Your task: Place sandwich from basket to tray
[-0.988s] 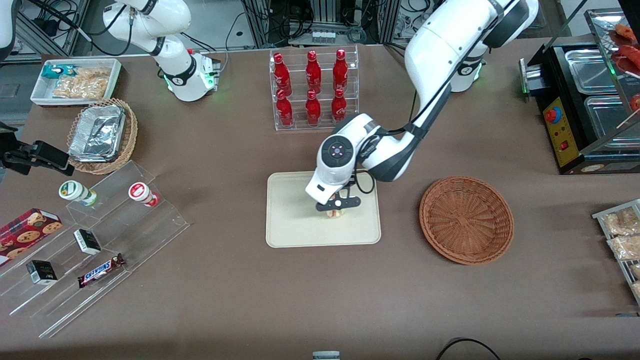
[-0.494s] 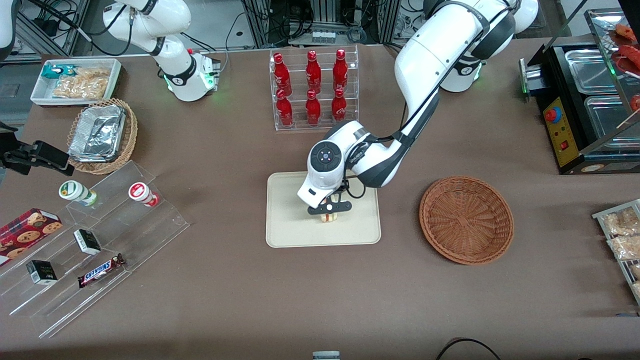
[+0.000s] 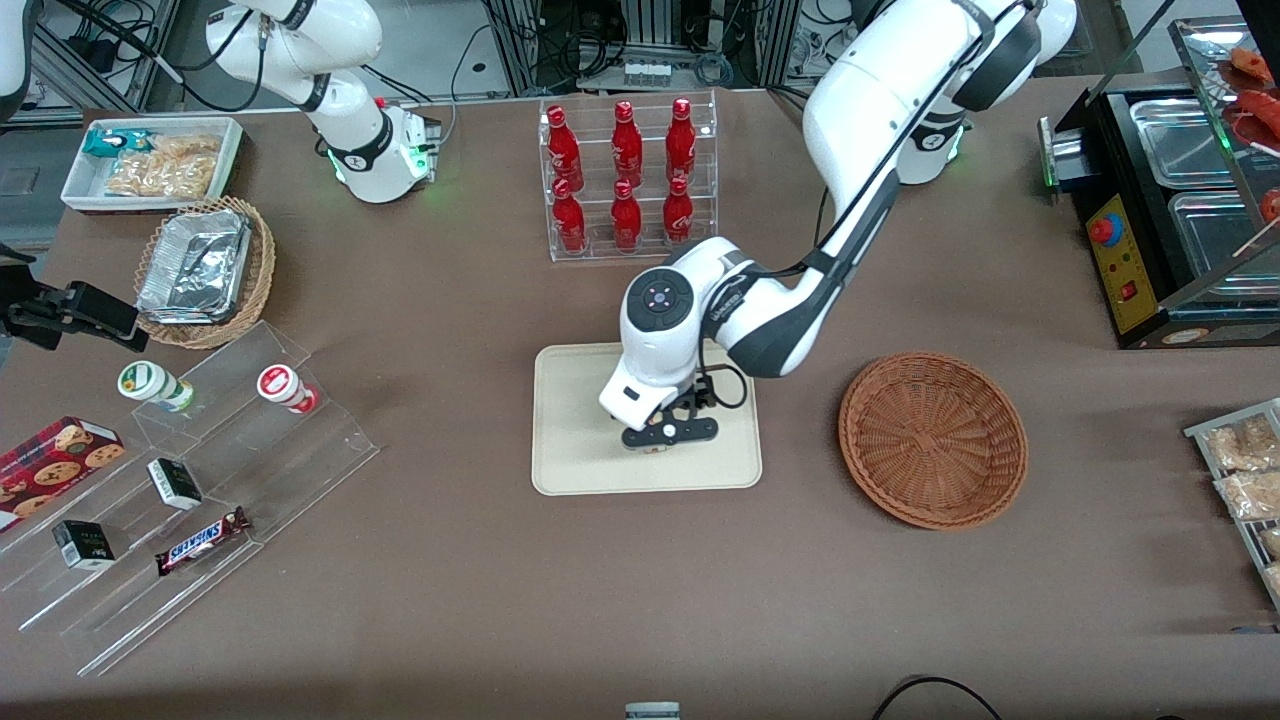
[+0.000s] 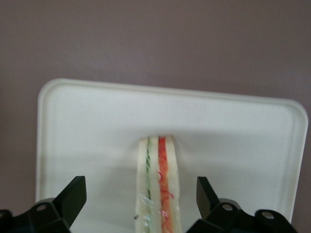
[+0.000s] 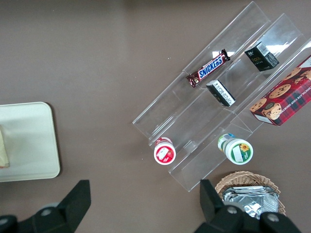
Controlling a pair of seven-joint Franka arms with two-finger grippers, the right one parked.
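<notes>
Sandwich [image 4: 158, 187] resting on tray [image 4: 73, 126], standing on edge between spread fingers [image 4: 72, 199] of gripper [image 3: 668, 434], not touched by either. Basket [image 3: 932, 438] lying apart on desk [image 3: 500, 560], toward working arm's end.

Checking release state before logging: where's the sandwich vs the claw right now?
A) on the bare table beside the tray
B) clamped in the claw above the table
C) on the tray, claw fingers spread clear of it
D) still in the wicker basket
C: the sandwich rests on the tray, and the claw has its fingers apart, neither touching the bread.
</notes>
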